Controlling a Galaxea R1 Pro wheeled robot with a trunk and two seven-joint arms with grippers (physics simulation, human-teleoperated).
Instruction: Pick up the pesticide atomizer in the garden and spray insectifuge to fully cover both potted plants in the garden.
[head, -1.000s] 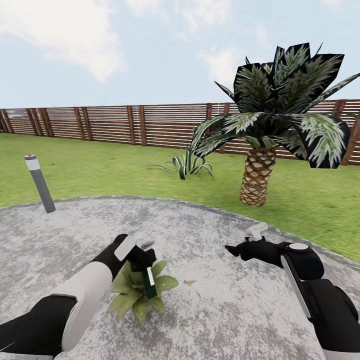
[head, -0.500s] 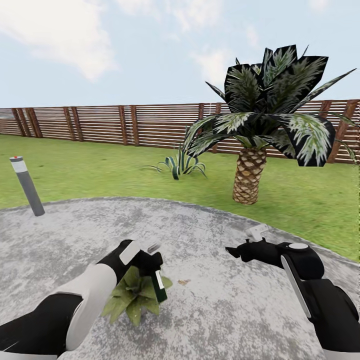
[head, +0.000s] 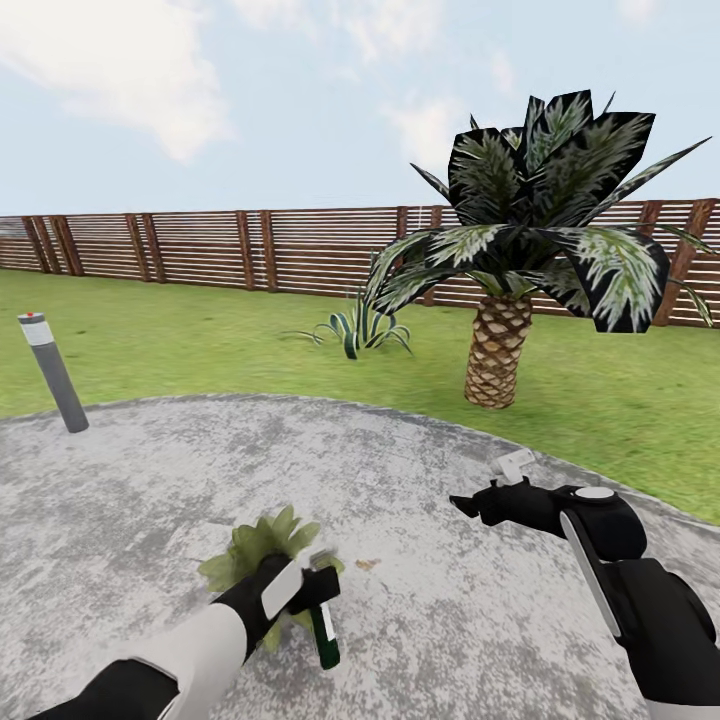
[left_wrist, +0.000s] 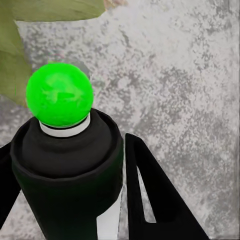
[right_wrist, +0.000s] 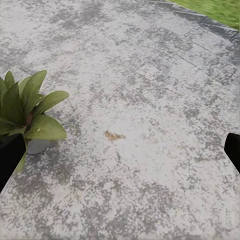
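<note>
L gripper (head: 318, 592) clamped on pesticide atomizer (head: 325, 634), potted plant (head: 258, 545) just behind.

L arm low, bent inward, left gripper (head: 318, 592) clamped, R arm fwd, right gripper (head: 462, 501) fingers spread

- Pesticide atomizer (left_wrist: 67, 185): dark bottle body seen end-on, white collar, topped by a bright green rounded cap.
- Left gripper (left_wrist: 75, 200): black fingers (left_wrist: 150, 195) flanking the bottle on both sides, closed against it.
- Patio surface (left_wrist: 175, 75): mottled grey, gravelly.
- Potted plant (left_wrist: 20, 45): olive-green leaves at the frame's edge.
</note>
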